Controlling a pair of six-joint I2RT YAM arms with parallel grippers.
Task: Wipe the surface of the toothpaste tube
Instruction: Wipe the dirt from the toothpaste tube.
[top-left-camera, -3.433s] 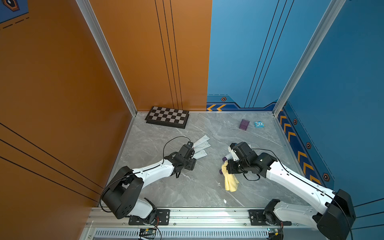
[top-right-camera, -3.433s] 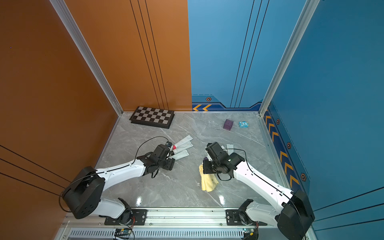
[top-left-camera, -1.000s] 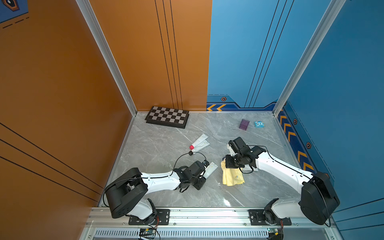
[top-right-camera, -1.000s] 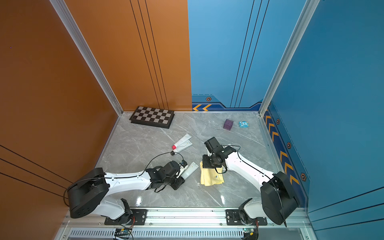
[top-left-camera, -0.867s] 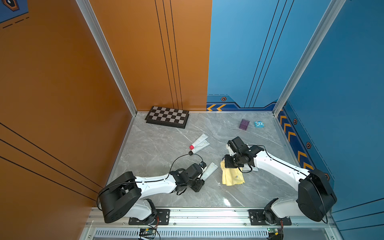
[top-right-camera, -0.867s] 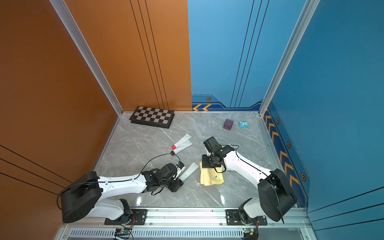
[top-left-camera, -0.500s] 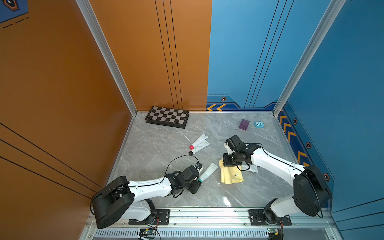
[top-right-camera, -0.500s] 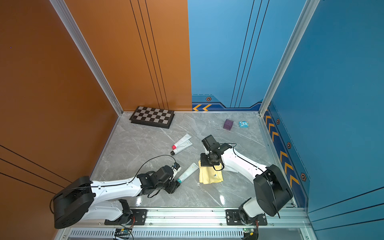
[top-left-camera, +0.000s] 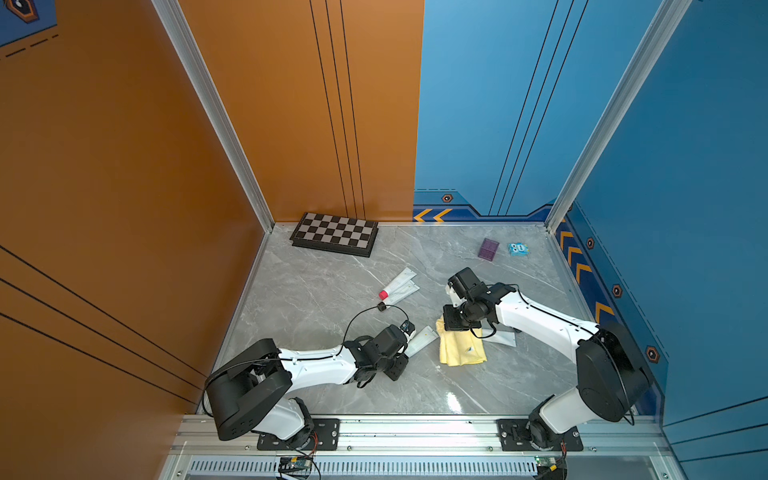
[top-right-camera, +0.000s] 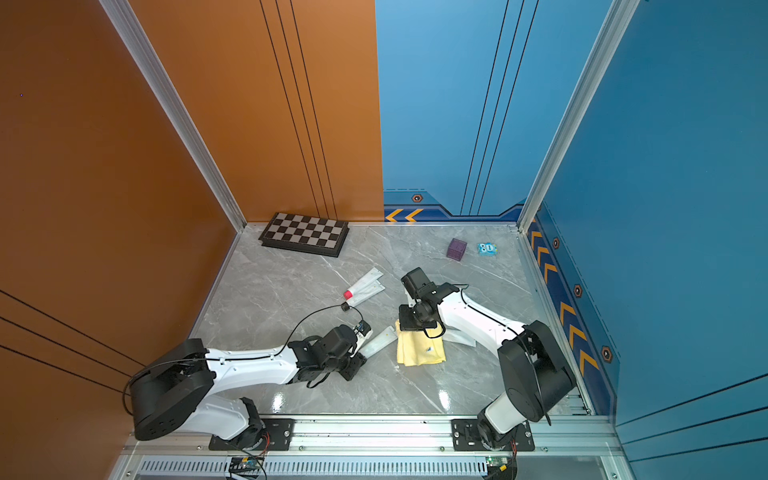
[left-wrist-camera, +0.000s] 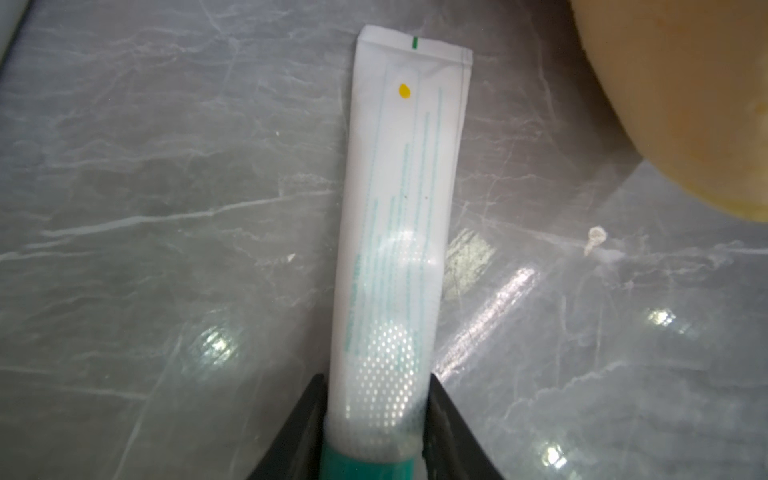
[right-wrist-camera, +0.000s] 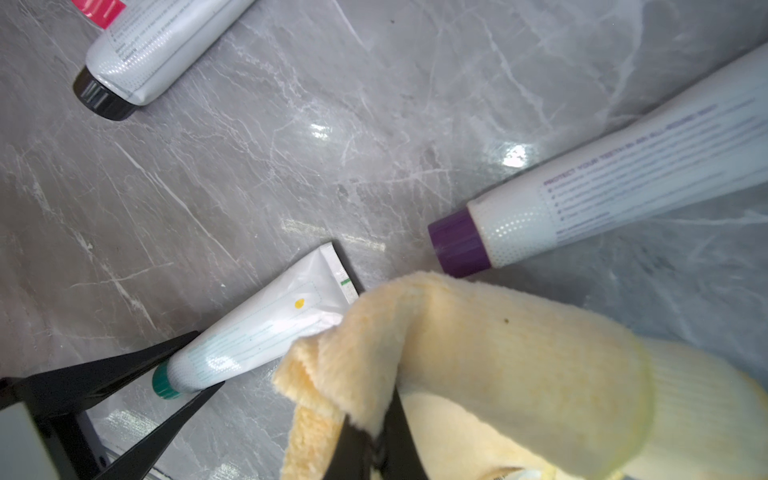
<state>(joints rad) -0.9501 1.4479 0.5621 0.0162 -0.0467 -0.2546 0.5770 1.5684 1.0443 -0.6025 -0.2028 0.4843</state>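
As left gripper clamps the white, teal-capped toothpaste tube, right gripper pinches fluffy yellow cloth at its crimp; wiping seems unstarted.

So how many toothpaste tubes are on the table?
4: green-capped tube in the left gripper, purple-capped tube beside the cloth, red-capped tube and black-capped tube together mid-table. The cloth may hide more.

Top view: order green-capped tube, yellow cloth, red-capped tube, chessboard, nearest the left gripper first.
1. Green-capped tube, held by the left gripper.
2. Yellow cloth, toward the right arm.
3. Red-capped tube, farther back.
4. Chessboard, at the back wall.
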